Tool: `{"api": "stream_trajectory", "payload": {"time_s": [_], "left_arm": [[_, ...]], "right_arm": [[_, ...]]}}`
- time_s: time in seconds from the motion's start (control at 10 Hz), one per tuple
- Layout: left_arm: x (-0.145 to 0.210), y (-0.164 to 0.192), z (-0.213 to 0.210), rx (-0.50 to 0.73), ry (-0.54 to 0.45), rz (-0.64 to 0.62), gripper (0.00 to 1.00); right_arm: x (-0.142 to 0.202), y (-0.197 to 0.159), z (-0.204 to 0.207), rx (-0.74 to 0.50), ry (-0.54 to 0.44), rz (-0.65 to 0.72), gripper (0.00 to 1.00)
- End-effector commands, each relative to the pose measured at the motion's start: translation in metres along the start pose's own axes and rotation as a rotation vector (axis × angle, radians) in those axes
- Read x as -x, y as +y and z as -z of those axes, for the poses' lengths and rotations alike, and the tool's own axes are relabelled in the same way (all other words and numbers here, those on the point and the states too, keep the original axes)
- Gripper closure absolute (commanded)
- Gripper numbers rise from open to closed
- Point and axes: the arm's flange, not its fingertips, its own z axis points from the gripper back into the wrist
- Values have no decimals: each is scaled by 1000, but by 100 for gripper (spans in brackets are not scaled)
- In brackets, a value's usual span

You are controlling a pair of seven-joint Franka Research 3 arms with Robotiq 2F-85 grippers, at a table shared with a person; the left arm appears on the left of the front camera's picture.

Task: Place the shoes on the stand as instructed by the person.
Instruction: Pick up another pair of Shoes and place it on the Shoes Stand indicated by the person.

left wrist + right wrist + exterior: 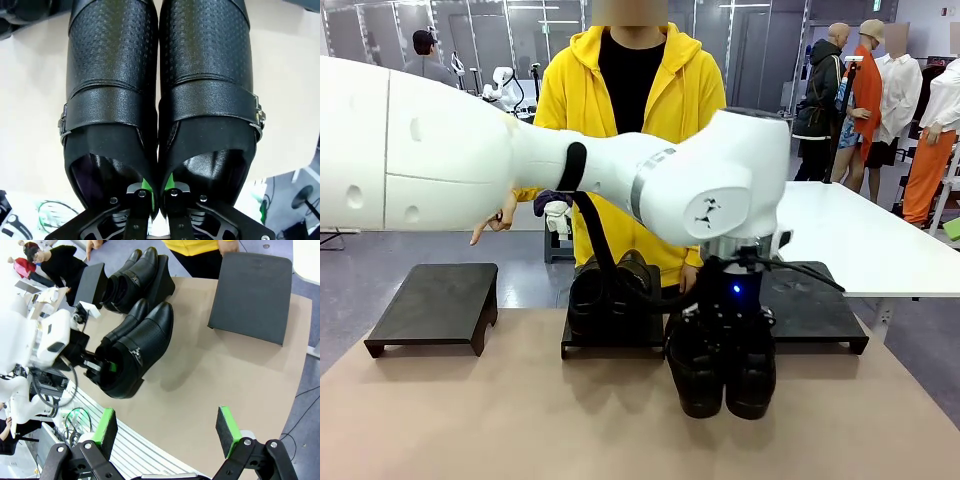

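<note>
The long white left arm (440,150) reaches in from 9 o'clock and ends just past the middle. The left fingers (156,194) are pinched hard together, their green pads (144,185) clamping the two inner walls of a pair of shiny black leather dress shoes (725,375) at the heel openings. This held pair hangs toes toward the person over the beige surface (500,420), at 5 o'clock from the middle low black stand (610,348). I cannot tell whether the shoes touch the surface.

A second matching black pair (610,285) sits on that middle stand. A left stand (435,300) lies at 9 o'clock from it, and a right stand (820,315) at 3 o'clock.

The person in the bright yellow hoodie (570,90) stands at 12 o'clock, across the surface. One hand (498,222) points a finger down toward the left stand.

The right fingers (167,427) are spread wide with nothing between them, above the near edge of the surface.
</note>
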Motion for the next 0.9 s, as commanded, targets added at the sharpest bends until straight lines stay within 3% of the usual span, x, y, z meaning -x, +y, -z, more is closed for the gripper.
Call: {"api": "stream_trajectory", "payload": {"time_s": [0.0,0.1,0.4,0.6,0.8], "left_arm": [[13,53,-32,-10,-6,76,93],[18,83,-41,-6,7,94,93],[26,220,-69,50,24,74,93],[28,314,-76,53,6,26,93],[31,386,-76,60,-24,-33,93]], "right_arm": [[0,-1,0,-12,-10,-17,0],[0,-1,0,-12,-10,-17,0],[0,-1,0,-12,-10,-17,0],[0,-1,0,-12,-10,-17,0],[0,-1,0,-12,-10,-17,0]]}}
